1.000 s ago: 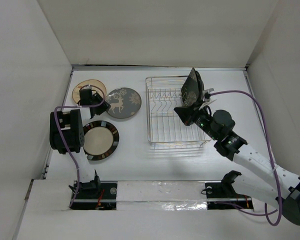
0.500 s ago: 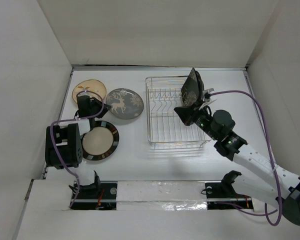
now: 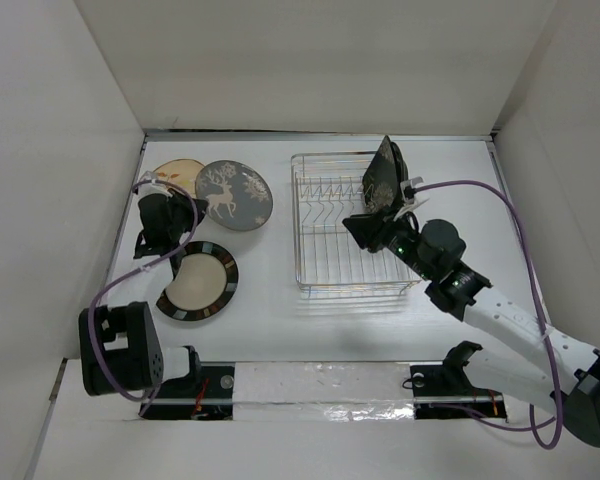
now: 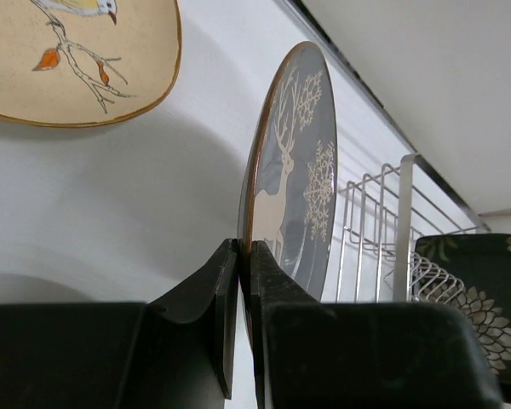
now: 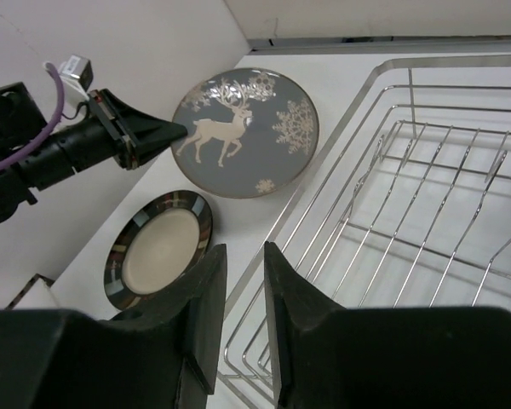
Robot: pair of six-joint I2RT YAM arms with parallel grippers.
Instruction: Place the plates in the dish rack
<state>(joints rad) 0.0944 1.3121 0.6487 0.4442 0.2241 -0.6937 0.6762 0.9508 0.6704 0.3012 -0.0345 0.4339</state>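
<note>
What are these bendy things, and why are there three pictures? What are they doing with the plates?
They are two robot arms with two-finger pincers. One picture looks down from above; the other two come from cameras on the wrists. The left gripper pinches the rim of the grey deer plate, lifted off the table. The right gripper is open and empty over the dish rack, where a black flowered plate stands on edge. On the white table lie a tan plate and a cream plate with a dark rim.
</note>
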